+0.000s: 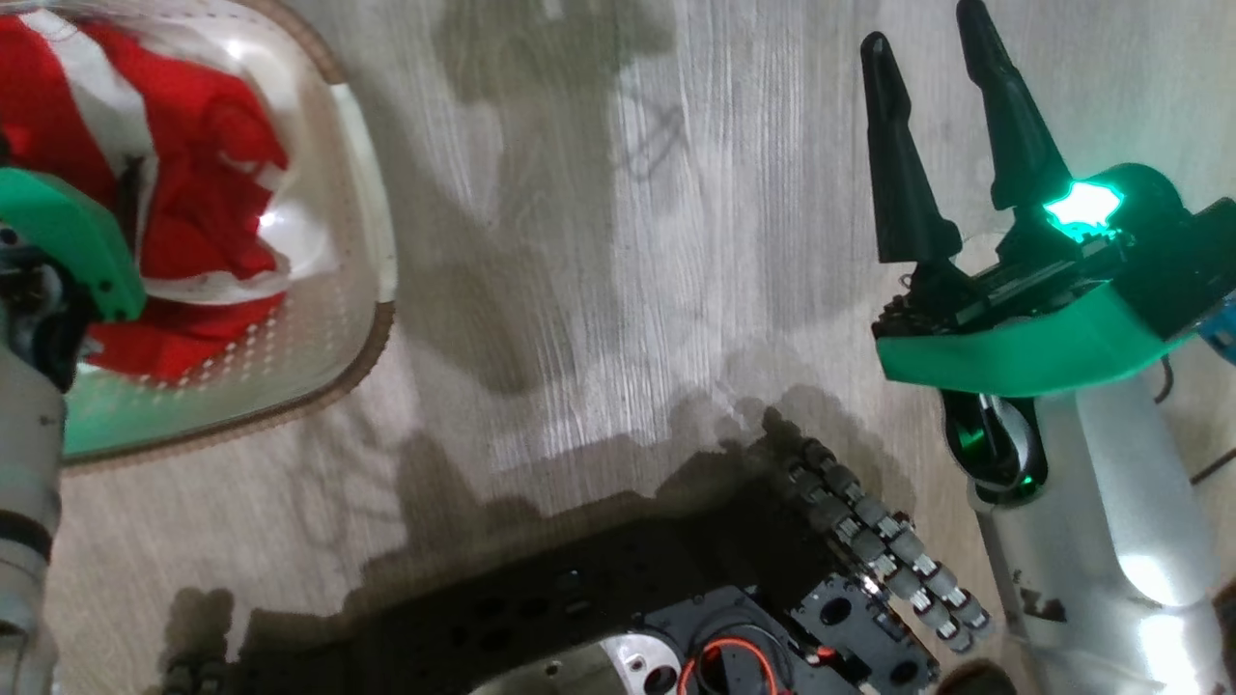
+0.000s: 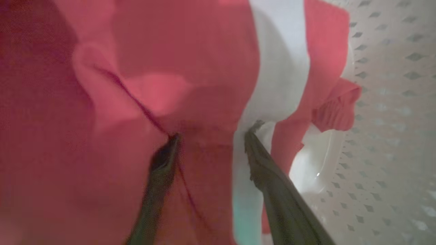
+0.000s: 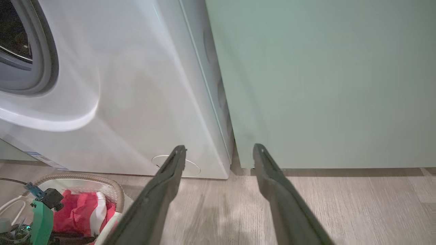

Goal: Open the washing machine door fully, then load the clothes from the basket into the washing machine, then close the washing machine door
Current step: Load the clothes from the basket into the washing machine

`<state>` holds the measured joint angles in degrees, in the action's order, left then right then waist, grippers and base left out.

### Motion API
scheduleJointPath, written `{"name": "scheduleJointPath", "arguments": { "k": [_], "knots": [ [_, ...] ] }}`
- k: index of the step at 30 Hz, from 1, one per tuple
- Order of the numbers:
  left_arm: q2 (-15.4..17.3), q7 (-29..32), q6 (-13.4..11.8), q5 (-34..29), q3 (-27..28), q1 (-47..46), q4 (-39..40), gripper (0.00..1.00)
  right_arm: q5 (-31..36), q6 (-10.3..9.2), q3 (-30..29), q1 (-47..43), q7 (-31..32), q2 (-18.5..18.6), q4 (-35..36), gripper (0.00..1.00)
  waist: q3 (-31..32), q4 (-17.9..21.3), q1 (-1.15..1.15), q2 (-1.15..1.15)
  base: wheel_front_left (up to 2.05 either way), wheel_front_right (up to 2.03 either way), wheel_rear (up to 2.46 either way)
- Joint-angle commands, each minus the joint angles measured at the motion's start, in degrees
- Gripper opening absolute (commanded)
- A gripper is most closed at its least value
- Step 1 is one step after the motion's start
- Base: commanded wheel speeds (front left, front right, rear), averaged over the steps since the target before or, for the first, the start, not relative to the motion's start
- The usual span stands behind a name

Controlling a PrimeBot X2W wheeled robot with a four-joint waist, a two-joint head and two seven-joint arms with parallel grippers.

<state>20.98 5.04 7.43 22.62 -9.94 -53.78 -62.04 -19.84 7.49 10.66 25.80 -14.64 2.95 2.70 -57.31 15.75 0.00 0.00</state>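
In the basket (image 1: 323,328) lie the clothes (image 1: 208,164), bunched red and white.

Soft red cloth clothes (image 1: 203,164), perforated glossy plastic basket (image 1: 323,309), matt wood-grain floor (image 1: 599,241)

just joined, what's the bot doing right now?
Mid laundry load. The left gripper is down in the basket, jaws open, fingertips pressed into the red clothes, with nothing pinched yet. The right gripper hangs open and empty above the floor, pointing toward the washing machine and the green cabinet beside it.
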Motion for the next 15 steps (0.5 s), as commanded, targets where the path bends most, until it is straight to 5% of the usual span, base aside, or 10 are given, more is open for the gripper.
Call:
{"name": "scheduleJointPath", "arguments": {
  "k": [1,7,8,9,15],
  "knots": [
    [3.10,0.51,0.03,-0.31,0.49,0.34,-0.46,1.00,-0.40,0.00,0.75,-1.77,-0.36,-0.07,2.03,1.00,-1.29,1.24,0.00,0.00,0.00,0.00,0.00],
    [3.95,2.55,0.03,-0.51,-0.46,-2.07,-4.34,0.98,-0.35,0.00,-0.02,-1.87,-0.36,-0.07,2.79,1.00,-1.94,2.00,0.00,0.00,0.00,0.00,0.00],
    [3.86,2.64,0.03,-0.40,-0.52,-2.28,-4.86,0.60,-0.34,0.00,-0.13,-1.96,-0.36,-0.07,2.84,1.00,-1.82,2.03,0.00,0.00,0.00,0.00,0.00],
    [3.85,2.74,0.03,-0.66,-0.94,-2.48,-5.29,0.00,-0.31,0.00,-0.23,-2.05,-0.36,-0.07,2.86,1.00,-1.68,2.04,0.00,0.00,0.00,0.00,0.00],
    [2.86,1.15,-0.37,-1.12,-2.10,-2.87,-7.24,0.00,-0.18,0.00,-0.93,-2.41,-0.36,-0.07,2.37,1.00,0.45,1.28,0.00,0.00,0.00,0.00,0.00]
  ]
}}
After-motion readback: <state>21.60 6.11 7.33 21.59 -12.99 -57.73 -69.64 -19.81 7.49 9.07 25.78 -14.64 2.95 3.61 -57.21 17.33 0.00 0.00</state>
